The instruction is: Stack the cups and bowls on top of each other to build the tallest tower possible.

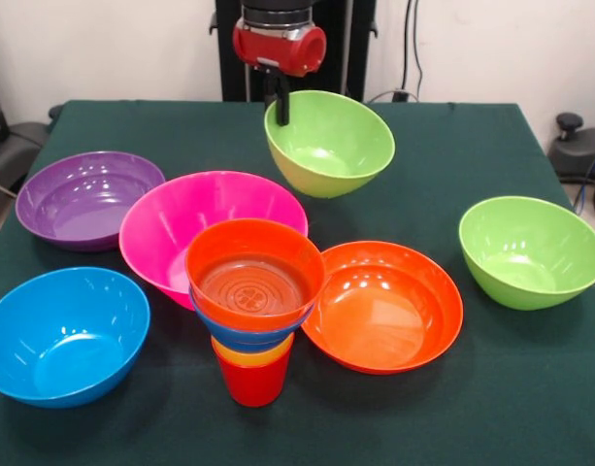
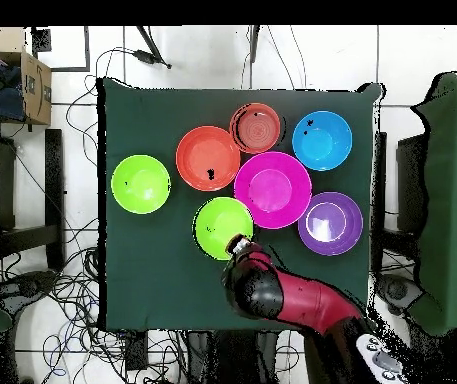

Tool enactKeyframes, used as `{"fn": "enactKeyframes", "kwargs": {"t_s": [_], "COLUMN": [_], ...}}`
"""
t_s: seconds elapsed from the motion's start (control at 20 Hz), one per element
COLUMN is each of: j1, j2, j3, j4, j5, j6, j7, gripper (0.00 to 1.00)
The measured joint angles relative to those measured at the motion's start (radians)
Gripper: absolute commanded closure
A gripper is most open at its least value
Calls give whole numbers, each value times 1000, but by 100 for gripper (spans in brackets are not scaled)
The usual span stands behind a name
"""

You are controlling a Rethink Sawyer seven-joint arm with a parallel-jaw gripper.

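— Where's the lime green bowl (image 1: 330,144)?
— Tilted and lifted off the tabletop (image 1: 443,155), toward its far edge behind the pink bowl (image 1: 195,225); the tool (image 1: 280,105) is clamped on its rim.
— And the tower (image 1: 253,306)?
— Near the front edge, well apart from the tool, just clear of the large orange-red bowl (image 1: 389,306).

Lime green bowls (image 1: 329,143), a pink bowl (image 1: 171,228), dark green table (image 1: 491,388).
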Motion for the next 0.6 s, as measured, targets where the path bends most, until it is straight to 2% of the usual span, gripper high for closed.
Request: {"fn": "enactKeyframes", "kwargs": {"t_s": [0.6], "j1": [-106], "j2": [-88], "j3": [131], "j4": [-38], "j5": [20], "j6": [139], "j7": [0], "gripper": [100]}}
